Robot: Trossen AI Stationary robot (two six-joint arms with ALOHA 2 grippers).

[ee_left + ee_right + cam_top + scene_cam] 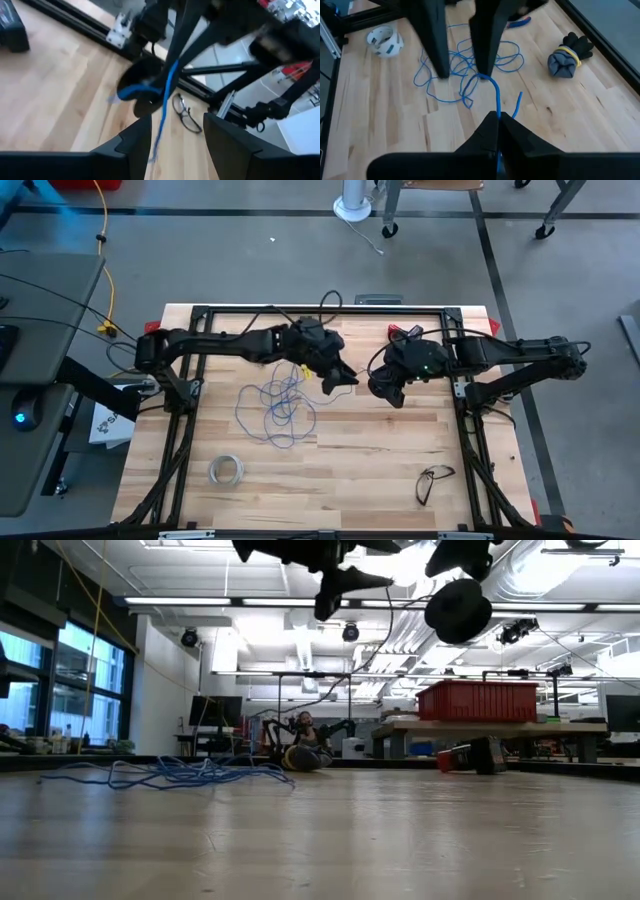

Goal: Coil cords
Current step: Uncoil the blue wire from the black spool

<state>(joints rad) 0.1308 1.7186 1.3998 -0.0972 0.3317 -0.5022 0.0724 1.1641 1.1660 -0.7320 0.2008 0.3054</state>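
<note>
Two dark fingers of the left tool fill the near edge of its wrist view. They stand apart, and the thin blue wire runs down through the gap between them; I cannot tell if they touch it. In front of this tool, the wire crosses the dark rounded end of the right tool, which is held up in the air.

From its own wrist view, the right tool has its two fingers pressed together, and the blue wire comes out at their tips. Seen from above, both tools are close together over the far middle of the wooden table, the left one just beside the right one. From table height, both hang well above the surface, and the end of the right tool shows as a dark disc under the right arm.

Most of the wire lies in a loose tangle on the table, under and beside the left arm. A whitish ring of tape lies near the front left corner of the table, and a pair of glasses near the front right. A grey and black bundle with a yellow band lies on the table beyond the tangle.
</note>
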